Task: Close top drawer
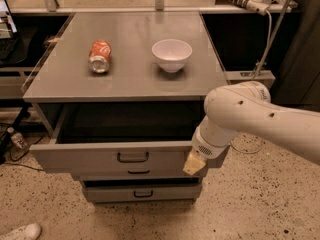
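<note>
The top drawer (100,156) is a wide grey metal drawer, pulled well out from under the cabinet top, with a small dark bail handle (133,157) at the centre of its flat front. Its inside looks dark. My gripper (195,163) is at the right end of the drawer's front panel, at the end of my white arm (250,119). Only a pale tan tip of it shows against the panel.
A lying red soda can (99,56) and a white bowl (171,54) rest on the grey cabinet top (130,79). Two lower drawers (142,193) sit below, slightly out. A bottle (17,140) and a white shoe (22,231) are on the speckled floor at left.
</note>
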You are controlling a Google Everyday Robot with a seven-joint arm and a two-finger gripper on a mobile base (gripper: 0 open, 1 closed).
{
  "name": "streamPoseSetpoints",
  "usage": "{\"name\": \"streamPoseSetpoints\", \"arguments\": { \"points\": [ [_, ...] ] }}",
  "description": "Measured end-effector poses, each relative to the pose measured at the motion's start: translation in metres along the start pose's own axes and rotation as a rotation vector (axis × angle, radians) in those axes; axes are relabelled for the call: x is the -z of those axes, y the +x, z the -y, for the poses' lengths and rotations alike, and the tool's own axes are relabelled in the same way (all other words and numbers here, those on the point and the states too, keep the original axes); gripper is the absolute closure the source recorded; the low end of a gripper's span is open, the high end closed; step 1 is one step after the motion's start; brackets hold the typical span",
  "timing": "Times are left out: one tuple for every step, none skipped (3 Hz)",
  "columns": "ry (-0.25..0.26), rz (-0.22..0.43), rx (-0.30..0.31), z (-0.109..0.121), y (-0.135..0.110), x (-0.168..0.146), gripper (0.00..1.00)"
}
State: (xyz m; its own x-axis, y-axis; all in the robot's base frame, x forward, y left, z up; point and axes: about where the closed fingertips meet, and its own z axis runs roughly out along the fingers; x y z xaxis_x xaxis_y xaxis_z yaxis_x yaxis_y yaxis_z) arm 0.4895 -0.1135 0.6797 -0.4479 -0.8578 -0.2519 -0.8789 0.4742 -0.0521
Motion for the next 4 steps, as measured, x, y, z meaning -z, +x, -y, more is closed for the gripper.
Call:
{"name": "streamPoseSetpoints", "arguments": {
  "points": [
    [0.000,0.000,0.000,0.0000,0.0000,0.0000,0.00],
    [0.000,0.000,0.000,0.0000,0.0000,0.0000,0.00],
    [0.000,0.000,0.000,0.0000,0.0000,0.0000,0.19],
    [0.000,0.000,0.000,0.0000,0.0000,0.0000,0.42]
  ]
}}
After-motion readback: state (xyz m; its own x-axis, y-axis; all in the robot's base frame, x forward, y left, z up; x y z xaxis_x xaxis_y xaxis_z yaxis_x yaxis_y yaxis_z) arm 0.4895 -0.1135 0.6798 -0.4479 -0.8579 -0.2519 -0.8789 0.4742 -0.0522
